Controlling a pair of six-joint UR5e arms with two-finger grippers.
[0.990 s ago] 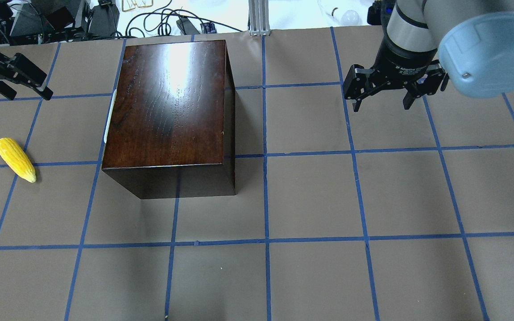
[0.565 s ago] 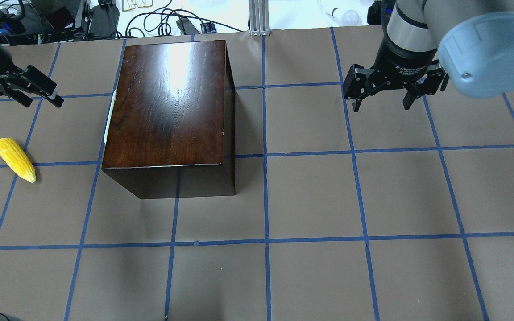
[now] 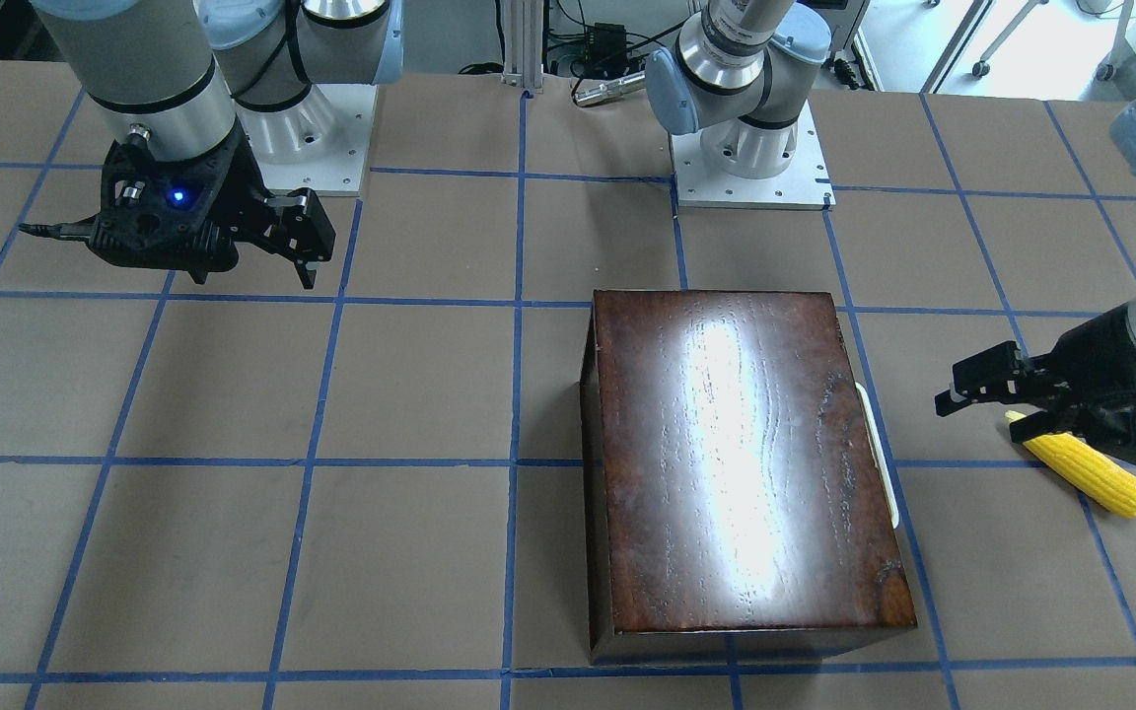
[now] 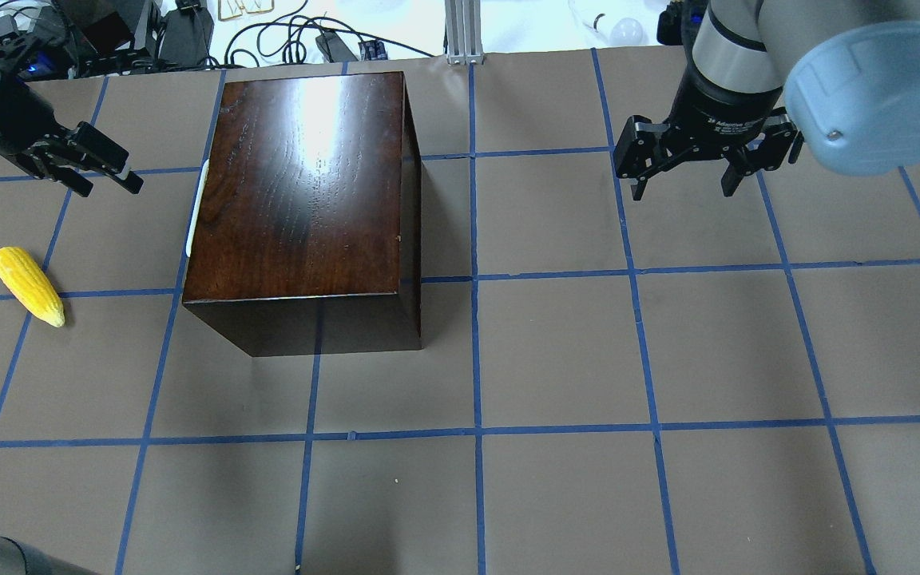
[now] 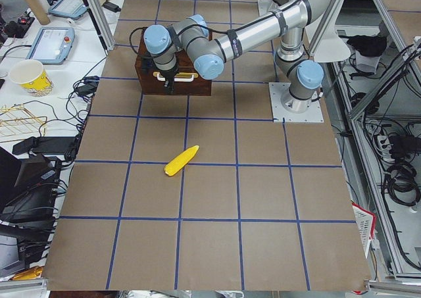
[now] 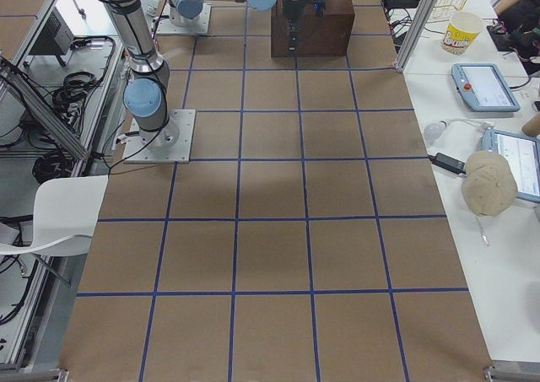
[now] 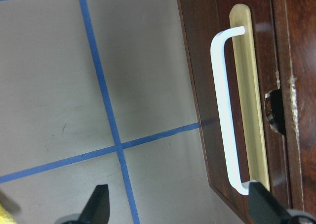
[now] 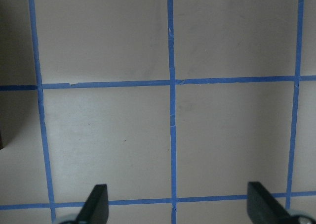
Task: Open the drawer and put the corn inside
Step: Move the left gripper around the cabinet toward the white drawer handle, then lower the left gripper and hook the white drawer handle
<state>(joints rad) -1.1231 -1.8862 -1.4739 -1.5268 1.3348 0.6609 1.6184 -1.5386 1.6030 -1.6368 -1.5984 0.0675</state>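
Note:
The dark wooden box (image 4: pixel 308 200) stands on the table with its drawer shut. The drawer's white handle (image 4: pixel 198 208) is on the box's left side and shows close up in the left wrist view (image 7: pixel 224 110). The yellow corn (image 4: pixel 27 285) lies flat on the table left of the box, and also shows in the front view (image 3: pixel 1086 468). My left gripper (image 4: pixel 109 185) is open and empty. It hovers left of the handle and right of the corn, its fingertips (image 7: pixel 98 201) wide apart. My right gripper (image 4: pixel 682 190) is open and empty, above bare table far right of the box.
The brown table (image 4: pixel 556 359) is gridded with blue tape. Cables and gear lie beyond its far edge (image 4: pixel 284 40). The two arm bases (image 3: pixel 750 148) stand on the robot's side of the box.
My left gripper has moved right, toward the box's handle side. The right arm, the box and the corn have not moved.

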